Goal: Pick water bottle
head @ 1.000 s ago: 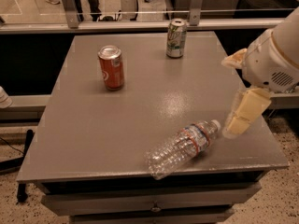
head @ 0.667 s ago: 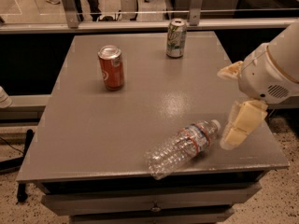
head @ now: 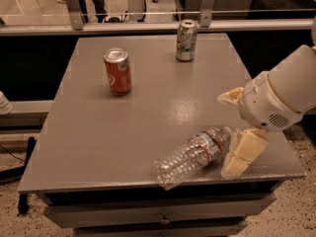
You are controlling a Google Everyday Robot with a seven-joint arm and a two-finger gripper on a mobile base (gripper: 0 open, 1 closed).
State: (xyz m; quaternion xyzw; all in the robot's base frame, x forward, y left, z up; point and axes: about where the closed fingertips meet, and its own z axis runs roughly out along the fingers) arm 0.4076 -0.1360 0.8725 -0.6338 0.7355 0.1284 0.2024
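The water bottle [head: 192, 154] is clear ribbed plastic with a red-white-blue label band. It lies on its side near the front edge of the grey table [head: 123, 137], cap end pointing right toward the arm and base at the table's front edge. My gripper [head: 226, 135] is at the right front of the table, just off the bottle's cap end. It is open, with one cream finger [head: 245, 151] low beside the cap and the other [head: 229, 97] farther back. It holds nothing.
An orange-red can [head: 117, 71] stands upright at the back left. A pale green-white can [head: 186, 40] stands upright at the back centre. A glass railing [head: 148, 26] runs behind the table. A drawer front [head: 158, 216] sits under the table's front edge.
My gripper has come down and forward toward the bottle's cap end, its low finger now close beside the cap. The bottle and both cans have not moved.
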